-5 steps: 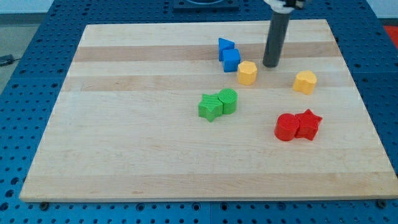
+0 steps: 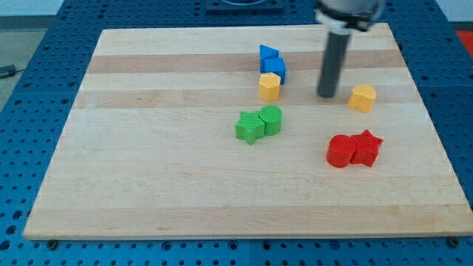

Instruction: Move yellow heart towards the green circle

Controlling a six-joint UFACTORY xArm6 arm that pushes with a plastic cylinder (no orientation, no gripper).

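The yellow heart (image 2: 362,97) lies at the view's right on the wooden board (image 2: 148,148). The green circle (image 2: 272,119) sits near the middle, touching a green star (image 2: 250,127) on its left. My tip (image 2: 326,96) stands between the heart and a yellow hexagon-like block (image 2: 270,86). It is a little to the left of the heart with a small gap, not touching it. The green circle is further left and lower than the tip.
A blue triangle (image 2: 268,54) and a blue cube (image 2: 274,69) sit just above the yellow hexagon-like block, which touches the cube. A red circle (image 2: 340,151) and a red star (image 2: 366,147) touch each other at the lower right.
The yellow hexagon-like block has slid left, up against the blue cube. My tip has moved down the view and slightly right, closer to the yellow heart.
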